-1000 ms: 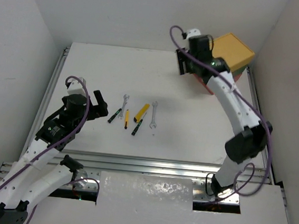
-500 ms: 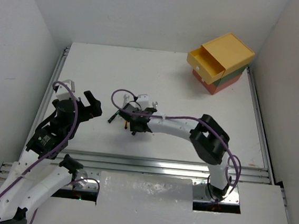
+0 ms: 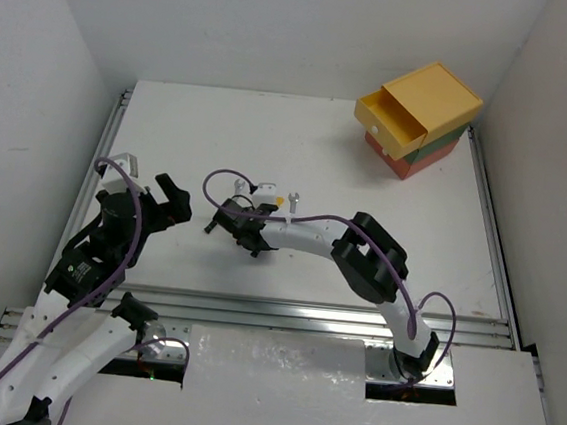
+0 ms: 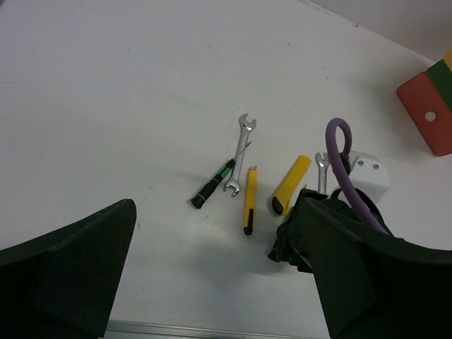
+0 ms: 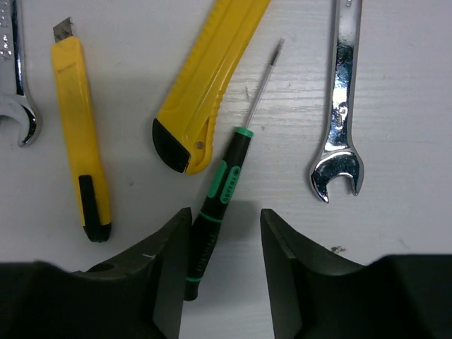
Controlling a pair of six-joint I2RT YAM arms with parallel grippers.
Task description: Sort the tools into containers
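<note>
The right gripper (image 5: 222, 219) sits low on the white table (image 5: 409, 106), jaws apart around the handle of the thin black-and-green-handled screwdriver (image 5: 217, 194), not clamped. The screwdriver lies just beside the flat yellow plastic cutter (image 5: 205, 85). The left gripper (image 4: 215, 212) hangs wide open.

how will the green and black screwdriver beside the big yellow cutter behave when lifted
The screwdriver has a slim, round handle, so it could roll if nudged off-centre. Its thin metal shaft looks stiff, not floppy. Being so slim, it is probably light and should lift easily.
</note>
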